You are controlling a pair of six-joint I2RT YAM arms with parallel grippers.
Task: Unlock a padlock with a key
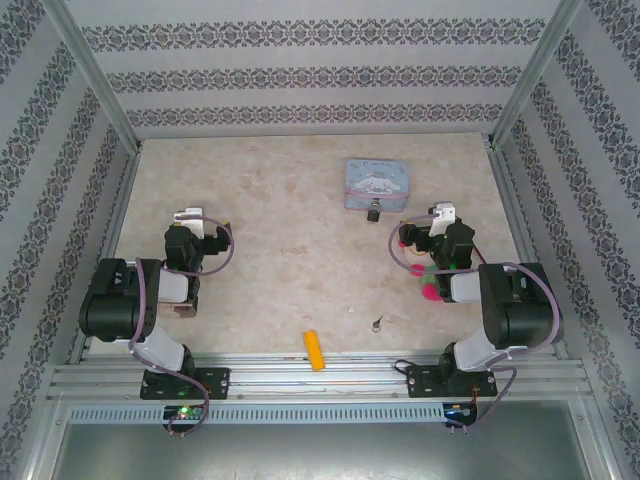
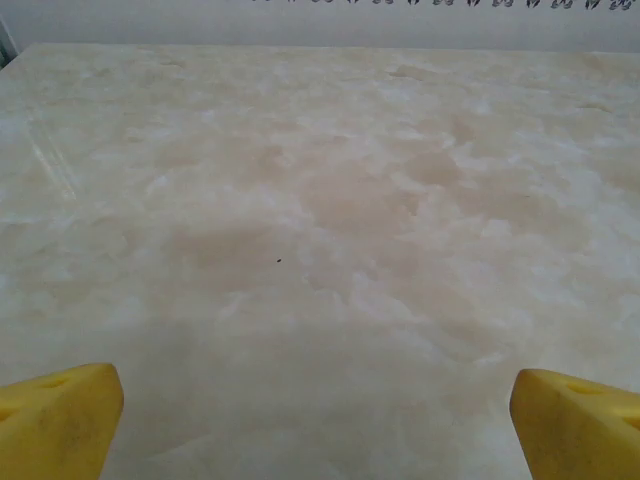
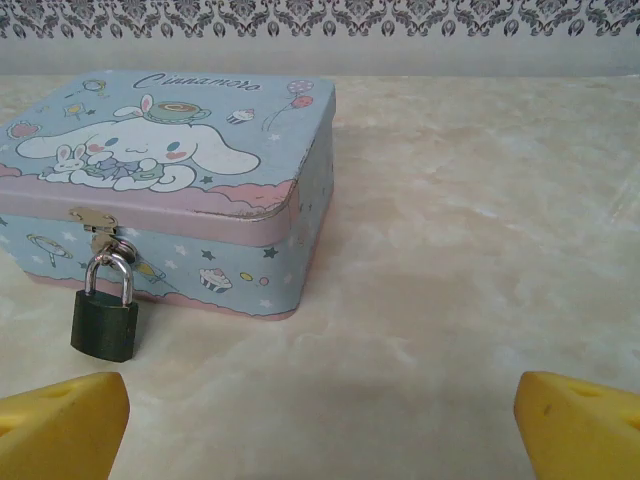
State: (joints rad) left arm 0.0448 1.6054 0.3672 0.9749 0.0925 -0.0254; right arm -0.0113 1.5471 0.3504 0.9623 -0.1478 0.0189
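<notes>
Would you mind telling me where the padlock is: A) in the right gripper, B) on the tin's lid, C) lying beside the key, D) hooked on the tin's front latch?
D: the padlock has its shackle looped through the latch on the front of the tin.

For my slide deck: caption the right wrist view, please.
Dark padlock hooked through the hasp of the blue cartoon tin, ahead of the open right tool.
</notes>
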